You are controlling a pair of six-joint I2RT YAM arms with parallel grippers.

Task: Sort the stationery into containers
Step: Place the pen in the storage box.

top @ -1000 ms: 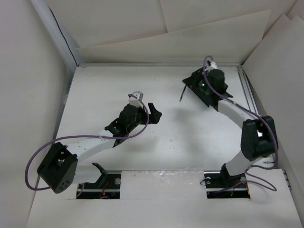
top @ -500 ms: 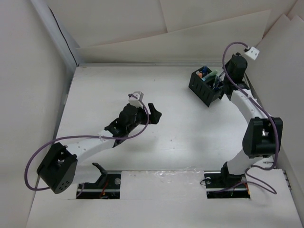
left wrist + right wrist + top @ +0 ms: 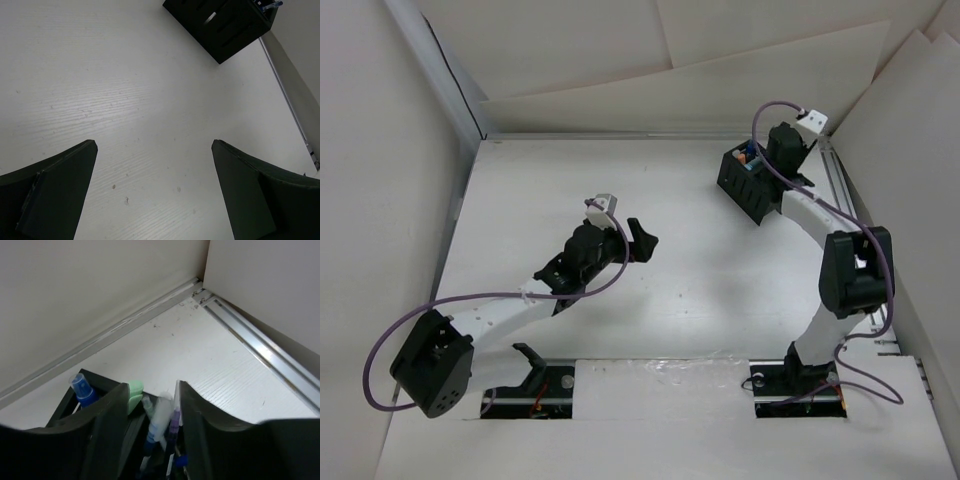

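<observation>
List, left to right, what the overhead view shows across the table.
left arm's elbow → left hand → black organizer → right arm's elbow

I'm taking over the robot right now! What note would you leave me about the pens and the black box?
Left gripper: open, empty, above the table.
Right gripper: jaws a little apart over the black organizer, clear pen between them, seemingly not gripped.
Also in the organizer: blue pen, green piece.
Done: nothing loose in view.
Left: probably just lift the right arm away.
</observation>
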